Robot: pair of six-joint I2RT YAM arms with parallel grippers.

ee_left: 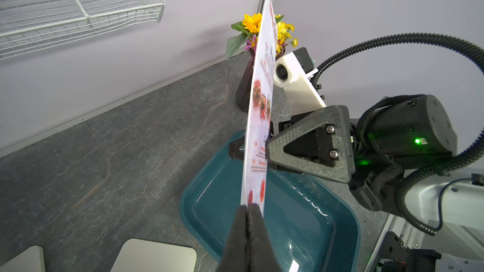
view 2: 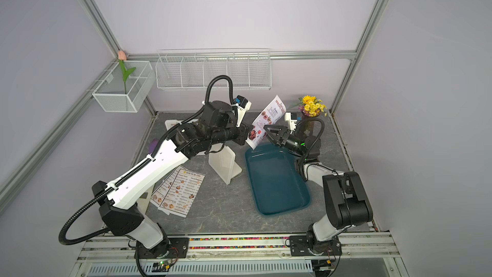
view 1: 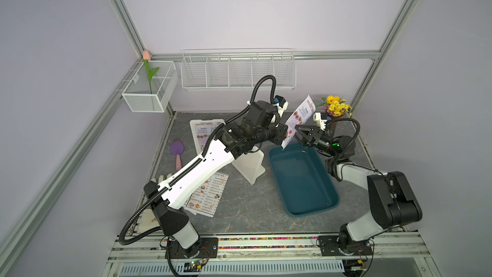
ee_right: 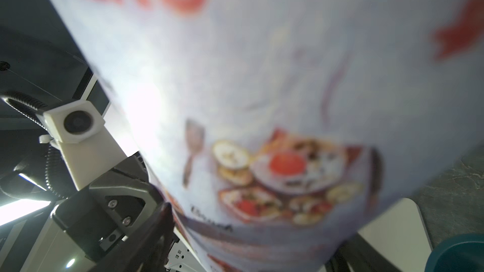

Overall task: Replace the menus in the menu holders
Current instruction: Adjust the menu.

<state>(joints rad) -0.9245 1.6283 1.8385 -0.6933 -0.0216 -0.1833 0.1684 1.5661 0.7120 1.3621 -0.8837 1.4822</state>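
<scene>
The left end effector [ee_left: 247, 206], pinched shut on one edge of the thin red-headed "SPECIAL MENU" paper sheet [ee_left: 262, 92], holds it upright above the far end of the teal plastic tray [ee_left: 301, 231], near the far right corner of the grey surface [view 1: 253, 209]; the right end effector [ee_left: 251, 150], open astride the opposite edge, would best close squarely before the left releases.

White arms [view 1: 202, 166], black joints [view 1: 394, 203], ribbed cables [ee_left: 392, 38], triangular black fingers [ee_left: 314, 123].

The thin red-headed paper menu sheet [ee_right: 262, 87] is blurred, its heading cut off at upper left. Its small print is unreadable
</scene>
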